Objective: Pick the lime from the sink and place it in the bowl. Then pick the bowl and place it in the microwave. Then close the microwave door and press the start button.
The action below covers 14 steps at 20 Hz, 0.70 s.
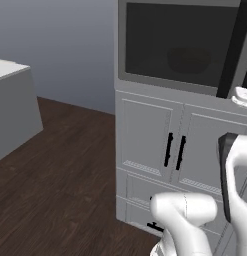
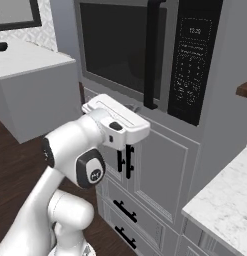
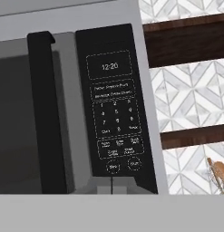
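You have the microwave door shut flat against the front of the microwave, its dark window facing you in both base views. Through that window in the left base view you can make out a dim rounded shape, the bowl, sitting inside; it is too murky to tell whether anything lies in it. A tall black handle runs down the door's right edge, and just right of it stands the black control panel.

In the hand view the control panel sits near the middle, with the clock display reading 12:20, a number pad below it, and two round buttons side by side at the bottom. The door handle rises just left of the panel.

Your end effector hangs from the white hand in front of the pale cabinet doors below the microwave, its two grey fingers pointing forward toward the microwave. They stand close together with nothing between them, so it reads as closed and empty. It is below the panel and apart from it, not touching any button.

To the right of the microwave you see a white marble bench, and in the hand view a patterned tile wall with dark wooden shelves.
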{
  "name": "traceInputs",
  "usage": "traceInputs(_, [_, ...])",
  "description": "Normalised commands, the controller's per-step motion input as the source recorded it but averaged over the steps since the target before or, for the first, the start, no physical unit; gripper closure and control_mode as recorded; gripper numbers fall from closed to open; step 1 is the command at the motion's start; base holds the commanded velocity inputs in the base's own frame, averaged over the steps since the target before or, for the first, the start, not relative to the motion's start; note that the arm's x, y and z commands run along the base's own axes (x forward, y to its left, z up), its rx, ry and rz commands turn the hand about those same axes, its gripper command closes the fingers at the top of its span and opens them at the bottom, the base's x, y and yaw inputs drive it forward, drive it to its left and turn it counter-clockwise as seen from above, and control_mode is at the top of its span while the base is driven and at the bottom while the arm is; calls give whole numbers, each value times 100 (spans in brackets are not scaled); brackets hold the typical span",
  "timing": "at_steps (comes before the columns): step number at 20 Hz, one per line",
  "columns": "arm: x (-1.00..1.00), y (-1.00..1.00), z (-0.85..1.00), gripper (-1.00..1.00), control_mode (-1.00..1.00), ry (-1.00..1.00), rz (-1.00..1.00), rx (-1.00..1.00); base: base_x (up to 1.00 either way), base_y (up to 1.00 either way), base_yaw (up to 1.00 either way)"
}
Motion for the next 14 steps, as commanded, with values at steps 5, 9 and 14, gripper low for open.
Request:
traceInputs(5, [4,-39,-2,100,-100,5,1,0,0,0,0])
traceInputs(9, [0,-42,-9,100,-100,11,3,0,0,0,0])
traceInputs(14, [11,-24,-5,100,-100,12,2,0,0,0,0])
